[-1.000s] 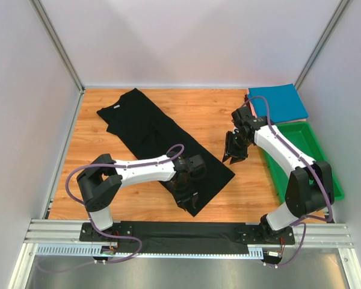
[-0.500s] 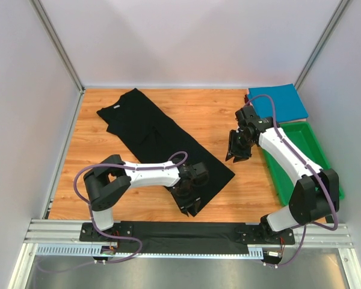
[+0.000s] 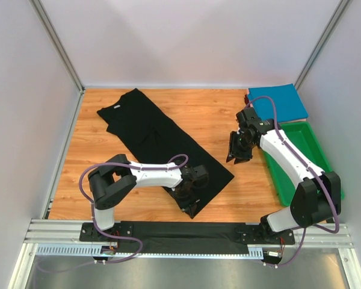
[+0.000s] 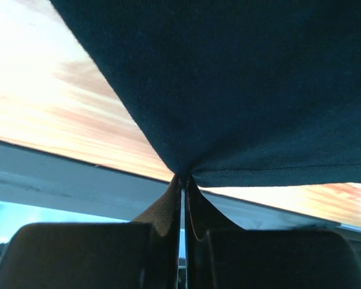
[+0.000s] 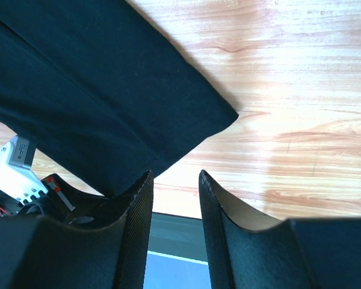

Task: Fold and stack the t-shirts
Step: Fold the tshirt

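Left wrist view: left fingers [image 4: 162,211] pinched tight on black t-shirt [image 4: 240,90] corner, cloth spreading ahead (pinch hidden from above).
Right wrist view: right fingers [image 5: 135,229] narrowly parted, empty; worktop [image 5: 289,120] and shirt hem just ahead.

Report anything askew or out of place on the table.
The black t-shirt lies as a long strip slanted diagonally across the table, square to no edge. Its near corner is pinched in the left gripper. The teal t-shirt sits folded at the far right. Nothing looks spilled.
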Robot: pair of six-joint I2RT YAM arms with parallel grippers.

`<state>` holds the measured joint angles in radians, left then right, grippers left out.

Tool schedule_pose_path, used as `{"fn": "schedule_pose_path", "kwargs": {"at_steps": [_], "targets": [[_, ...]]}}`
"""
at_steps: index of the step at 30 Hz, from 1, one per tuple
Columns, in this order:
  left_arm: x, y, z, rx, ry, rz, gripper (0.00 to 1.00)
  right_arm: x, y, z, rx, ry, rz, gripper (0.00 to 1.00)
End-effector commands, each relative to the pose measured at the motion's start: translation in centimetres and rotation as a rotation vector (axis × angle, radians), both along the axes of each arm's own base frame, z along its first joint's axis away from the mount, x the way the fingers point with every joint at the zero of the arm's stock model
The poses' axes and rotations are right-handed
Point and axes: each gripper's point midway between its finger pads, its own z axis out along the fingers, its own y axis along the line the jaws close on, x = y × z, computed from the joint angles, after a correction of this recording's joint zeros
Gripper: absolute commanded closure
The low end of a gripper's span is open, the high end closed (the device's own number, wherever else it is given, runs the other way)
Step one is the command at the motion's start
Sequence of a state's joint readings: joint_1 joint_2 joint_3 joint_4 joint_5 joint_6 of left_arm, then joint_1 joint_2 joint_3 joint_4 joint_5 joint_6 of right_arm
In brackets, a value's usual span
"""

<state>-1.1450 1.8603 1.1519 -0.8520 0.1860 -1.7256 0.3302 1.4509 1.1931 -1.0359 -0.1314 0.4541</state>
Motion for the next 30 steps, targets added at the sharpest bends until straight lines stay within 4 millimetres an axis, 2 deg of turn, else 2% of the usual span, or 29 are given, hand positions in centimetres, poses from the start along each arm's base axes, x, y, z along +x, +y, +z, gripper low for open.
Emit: {"fn": "schedule_pose_path", "kwargs": {"at_steps": [1,6,7,8,10,14,17,18,19,20,25,30], "targets": [[-2.1,2.8,-0.2,0.085,0.068,0.014,1.0,0.1,-0.1,1.0,0.014,-0.047,0.011,0.62],[-3.8,7.2,0.8,0.125,0.072,0.05,1.0,-1.8,1.1,0.6,0.105,-0.006,0.047,0.61],[-4.0,7.5,1.7,0.093,0.059,0.06,1.0,-2.1,1.5,0.3,0.129,0.002,0.055,0.6],[-4.6,8.9,1.3,0.119,0.069,0.065,1.0,-2.9,1.7,-0.4,0.145,0.029,0.064,0.6],[-5.5,10.5,1.8,0.112,0.076,0.065,1.0,-4.2,2.5,-1.3,0.181,0.084,0.091,0.59],[-6.5,12.0,2.2,0.08,0.081,0.065,1.0,-7.0,4.5,-2.9,0.23,0.202,0.182,0.57],[-6.7,13.6,2.9,0.097,0.059,0.079,0.89,-9.0,5.1,-4.2,0.225,0.25,0.223,0.56],[-6.7,14.0,3.3,0.088,0.044,0.084,0.82,-9.2,5.3,-4.4,0.227,0.253,0.22,0.55],[-7.1,15.3,3.3,0.127,0.052,0.094,0.8,-9.7,5.5,-4.7,0.226,0.257,0.232,0.55],[-7.1,15.8,3.2,0.134,0.042,0.112,0.77,-10.2,5.2,-5.3,0.213,0.27,0.231,0.55],[-7.1,16.9,3.5,0.062,-0.009,0.179,0.69,-11.2,4.6,-6.9,0.175,0.286,0.236,0.54],[-5.6,15.4,3.5,-0.055,-0.101,0.17,0.51,-10.8,5.6,-7.8,0.186,0.28,0.264,0.55]]}}
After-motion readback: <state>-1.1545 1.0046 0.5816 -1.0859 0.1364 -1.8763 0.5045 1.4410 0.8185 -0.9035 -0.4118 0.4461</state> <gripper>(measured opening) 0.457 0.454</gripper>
